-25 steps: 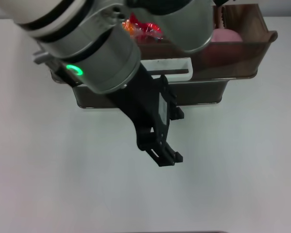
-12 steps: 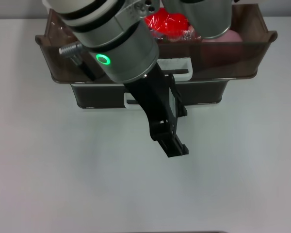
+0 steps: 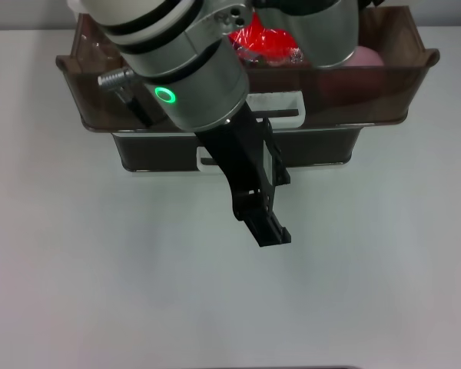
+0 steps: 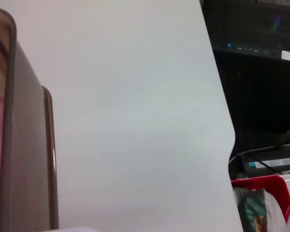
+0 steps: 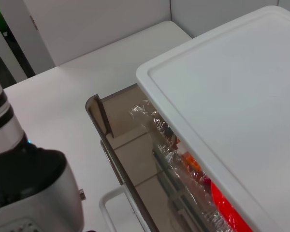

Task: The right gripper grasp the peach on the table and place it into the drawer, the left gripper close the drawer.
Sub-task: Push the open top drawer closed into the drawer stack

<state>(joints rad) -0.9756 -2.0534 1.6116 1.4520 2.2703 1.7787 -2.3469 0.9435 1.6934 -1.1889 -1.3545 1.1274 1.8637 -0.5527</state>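
White table [image 3: 100, 292] takes up most of the view. The brown drawer [image 3: 384, 92] is pulled out, white handle [image 3: 276, 108] facing front. The left gripper [image 3: 265, 231] hangs over the table just in front of it, fingers spread apart. Right gripper isn't visible. The peach [image 3: 369, 56] sits inside the drawer's right end, beside red wrapped snacks [image 3: 265, 38].

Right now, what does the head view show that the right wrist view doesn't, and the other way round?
Only the head view shows the left pincer hanging over the table in front of the drawer, and the peach inside the drawer. Only the right wrist view shows the cabinet's white top. Both show the open drawer, its white handle, the red wrapped items in it and the left arm.
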